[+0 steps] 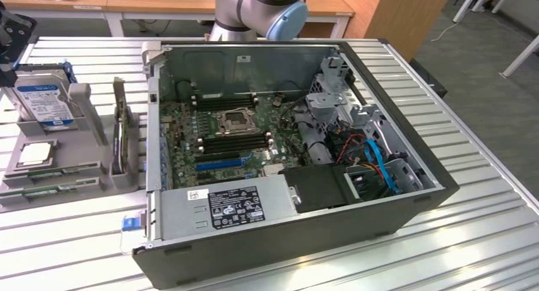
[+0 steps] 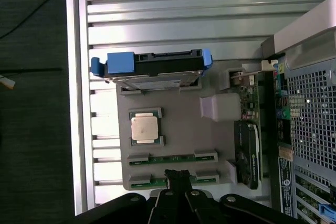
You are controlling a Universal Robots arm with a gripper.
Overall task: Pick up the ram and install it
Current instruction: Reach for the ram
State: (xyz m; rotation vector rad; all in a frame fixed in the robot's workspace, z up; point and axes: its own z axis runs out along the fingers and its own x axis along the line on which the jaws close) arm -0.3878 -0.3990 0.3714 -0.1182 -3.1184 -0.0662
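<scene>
A long, narrow green ram stick (image 2: pixel 173 158) with small black chips stands on its long edge in a slot of a pale grey plastic tray (image 2: pixel 181 129). A second ram stick (image 2: pixel 146 182) of the same kind stands parallel just beside it, in the slot along the tray's edge. Both are outside the computer.

The black gripper (image 2: pixel 177 174) has its jaws together with nothing between them. In the wrist view its tips line up with the middle of the second ram stick; whether they touch it cannot be told.

On the first stick's other side a square silver CPU chip (image 2: pixel 146 128) sits in its own recess. Past that, at the tray's far edge, a hard drive with blue plastic brackets (image 2: pixel 152 69) stands on its edge. A green expansion card with a black cooler (image 2: pixel 248 145) stands upright along the tray's side nearest the open dark grey computer case (image 1: pixel 421 196).

Tray and case rest on a slatted metal tabletop (image 1: pixel 480 240), with the tray by the edge on the exterior view's left. Inside the case lies the green motherboard (image 1: pixel 181 146), with long black memory slots (image 1: pixel 236 142).
</scene>
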